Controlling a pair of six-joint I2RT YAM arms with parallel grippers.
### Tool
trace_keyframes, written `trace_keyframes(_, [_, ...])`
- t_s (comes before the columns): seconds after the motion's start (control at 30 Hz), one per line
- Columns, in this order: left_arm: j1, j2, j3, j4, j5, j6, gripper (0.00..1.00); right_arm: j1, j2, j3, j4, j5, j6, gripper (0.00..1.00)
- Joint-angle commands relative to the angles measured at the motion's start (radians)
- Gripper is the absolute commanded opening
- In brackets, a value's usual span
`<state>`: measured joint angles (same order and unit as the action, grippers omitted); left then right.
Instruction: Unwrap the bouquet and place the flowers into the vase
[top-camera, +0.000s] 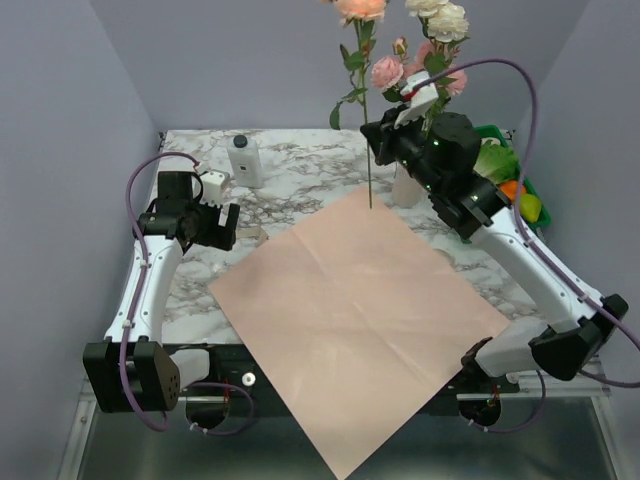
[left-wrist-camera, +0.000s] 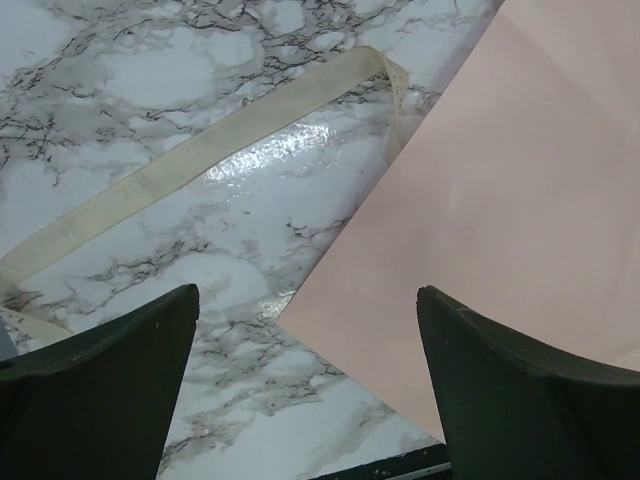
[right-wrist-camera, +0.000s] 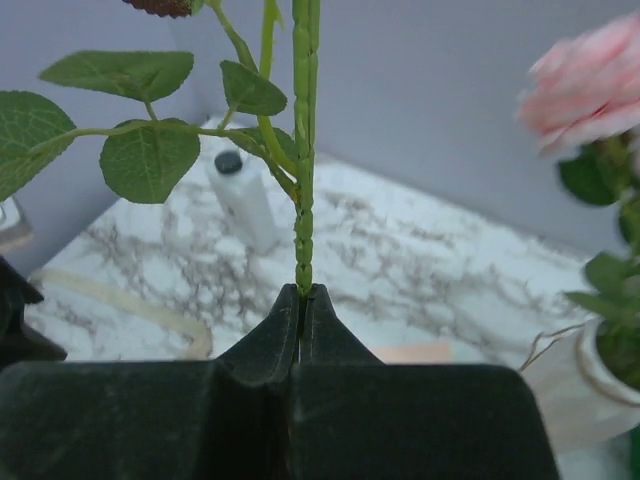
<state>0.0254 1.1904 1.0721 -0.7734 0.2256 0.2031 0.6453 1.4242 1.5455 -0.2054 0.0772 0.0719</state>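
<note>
- The flower (top-camera: 366, 100) is a single peach rose. Its thin green stem is pinched in the right gripper (top-camera: 372, 133), whose jaws are closed tight on it just below a spray of leaves.
- In the top view the stem stands in the upper middle of the frame. Its long axis is close to upright, with the bloom cut by the top edge and the cut end pointing down over the upper corner of the paper (top-camera: 350, 320).
- Left of the stem there is open air above bare bench (top-camera: 300, 170). To its right the room is tight, with the vase (top-camera: 405, 190) just beside it.
- The vase is partly hidden behind the right arm. The pink and cream roses (top-camera: 430, 45) already in it crowd the upper right.
- In the right wrist view the stem (right-wrist-camera: 303, 180) rises straight out of the closed fingertips of the right gripper (right-wrist-camera: 302, 300). The vase rim (right-wrist-camera: 585, 370) is at the lower right.
- The right arm reaches up from the lower right corner, elbow low, with its wrist raised over the far right of the bench.
- The paper lies flat as a diamond. Its lower corner hangs past the near bench edge.
- The left gripper (top-camera: 228, 225) hovers at mid-left with its jaws spread wide and holds nothing. Its arm is bent upward along the left wall.
- In the left wrist view the left gripper (left-wrist-camera: 308, 292) looks down on a paper edge (left-wrist-camera: 520, 180) and the loose ribbon (left-wrist-camera: 200, 155).
- A white bottle (top-camera: 243, 158) stands near the back wall, and vegetables (top-camera: 515, 190) sit at the right edge.
</note>
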Motion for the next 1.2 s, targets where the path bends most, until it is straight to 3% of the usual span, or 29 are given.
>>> trace_keyframes(0.0, [0.007,0.005,0.034,-0.024,0.027,-0.021,0.99,0.002,-0.128,-0.089,0.353,0.14,-0.245,0.01])
trace_keyframes(0.07, [0.005,0.008,0.035,-0.024,0.026,-0.021,0.99,-0.004,-0.168,-0.186,0.633,0.191,-0.317,0.01])
trace_keyframes(0.13, [0.007,0.014,0.035,-0.02,0.023,-0.018,0.99,-0.03,-0.16,-0.173,0.711,0.233,-0.371,0.01])
trace_keyframes(0.3, [0.005,0.029,0.028,-0.006,0.024,-0.011,0.99,-0.171,-0.091,-0.079,0.728,0.257,-0.304,0.01])
trace_keyframes(0.47, [0.007,0.046,0.035,-0.018,0.049,0.007,0.99,-0.248,-0.027,-0.108,0.835,0.272,-0.28,0.01])
trace_keyframes(1.17, [0.008,0.1,0.057,0.008,0.044,0.016,0.99,-0.305,0.139,-0.292,1.043,0.299,-0.276,0.01])
